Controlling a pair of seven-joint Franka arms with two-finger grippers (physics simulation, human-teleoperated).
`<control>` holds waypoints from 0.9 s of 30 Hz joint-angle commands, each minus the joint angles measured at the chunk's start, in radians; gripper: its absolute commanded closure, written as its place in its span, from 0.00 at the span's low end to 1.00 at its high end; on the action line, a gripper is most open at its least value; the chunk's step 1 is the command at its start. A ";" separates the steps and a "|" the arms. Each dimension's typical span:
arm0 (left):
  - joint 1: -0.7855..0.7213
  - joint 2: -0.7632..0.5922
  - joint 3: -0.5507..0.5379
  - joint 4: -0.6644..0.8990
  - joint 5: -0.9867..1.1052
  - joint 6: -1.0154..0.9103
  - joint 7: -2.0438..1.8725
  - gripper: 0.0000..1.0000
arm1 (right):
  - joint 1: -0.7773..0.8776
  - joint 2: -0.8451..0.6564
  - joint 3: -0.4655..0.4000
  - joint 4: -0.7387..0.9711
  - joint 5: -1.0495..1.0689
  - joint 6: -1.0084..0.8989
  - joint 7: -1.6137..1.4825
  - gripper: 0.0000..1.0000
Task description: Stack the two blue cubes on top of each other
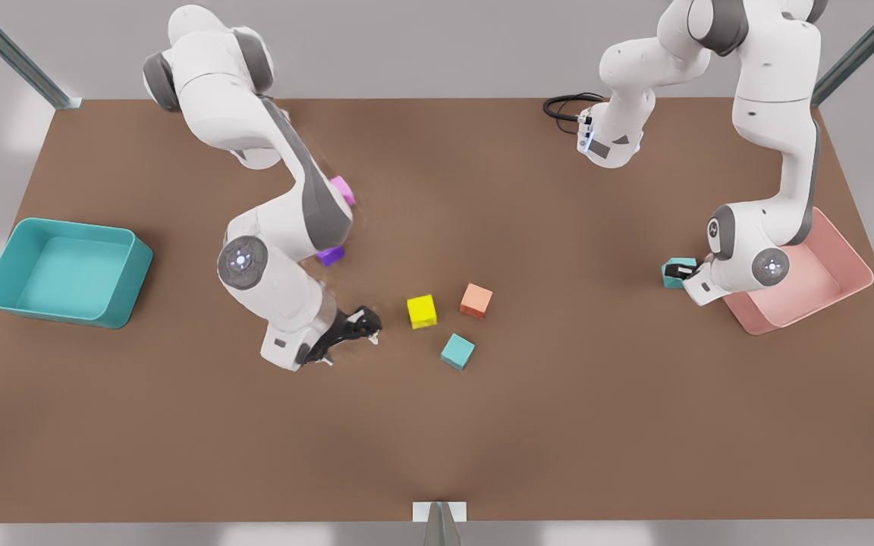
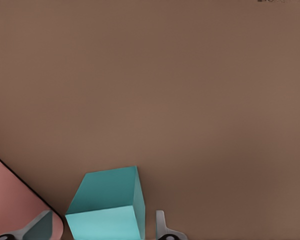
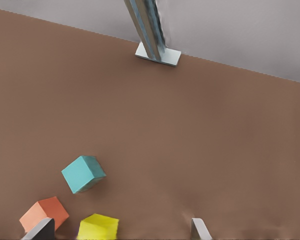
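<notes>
At the front view's right, the left hand (image 1: pixel 681 271) is down at desk level around one of the two blue cubes (image 1: pixel 672 273), which sits just beside the near-left corner of the pink bin (image 1: pixel 854 262). In the left wrist view that blue cube (image 2: pixel 107 210) lies between the two fingers (image 2: pixel 161 225), a sliver of desk visible on one side, so the hand looks open around the cube rather than closed on it; whether the pads touch it cannot be told.

The second blue cube (image 1: pixel 457 351) rests alone on the brown desk (image 1: pixel 596 425) near the middle, just near-side of the yellow cube (image 1: pixel 422 311) and the orange cube (image 1: pixel 476 300), apart from both. The right hand (image 1: pixel 353 330) hangs low to the left of that cluster, fingers spread and holding nothing; its wrist view takes in the same blue cube (image 3: pixel 83 173), the orange cube (image 3: pixel 44 213) and the yellow cube (image 3: pixel 98 226). A purple cube (image 1: pixel 330 255) and a pink one (image 1: pixel 343 189) sit behind that arm, and a teal bin (image 1: pixel 130 262) stands at far left.

The step in hand appears to be the first pick. Next, the left hand would need to close squarely, lift clear of the bin's edge, and carry across to the middle cube without nudging its neighbours.
</notes>
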 commanded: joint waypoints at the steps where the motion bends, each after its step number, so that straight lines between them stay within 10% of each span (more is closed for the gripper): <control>1: 0.002 0.007 0.001 0.000 0.002 0.015 -0.089 0.00 | -0.190 -0.010 -0.001 -0.005 -0.086 -0.612 0.270 0.00; 5: 0.002 0.031 0.001 -0.001 0.002 0.015 -0.089 0.00 | -0.243 -0.266 0.030 -0.086 -0.353 -0.626 -0.020 0.00; 7: 0.002 0.033 0.001 -0.001 0.002 0.017 -0.089 0.00 | -0.380 -0.498 0.209 -0.367 -0.393 -0.481 -0.018 0.00; 17: 0.000 0.070 -0.001 -0.009 0.002 0.017 -0.089 0.00 | -0.398 -0.473 0.208 -0.366 -0.393 -0.478 -0.029 0.00; 20: -0.004 0.074 -0.001 -0.009 0.000 0.017 -0.089 0.20 | -0.398 -0.473 0.208 -0.366 -0.385 -0.480 -0.029 0.00; 27: -0.026 0.070 -0.001 -0.009 0.000 0.009 -0.129 0.32 | -0.409 -0.455 0.202 -0.366 -0.393 -0.497 -0.031 0.00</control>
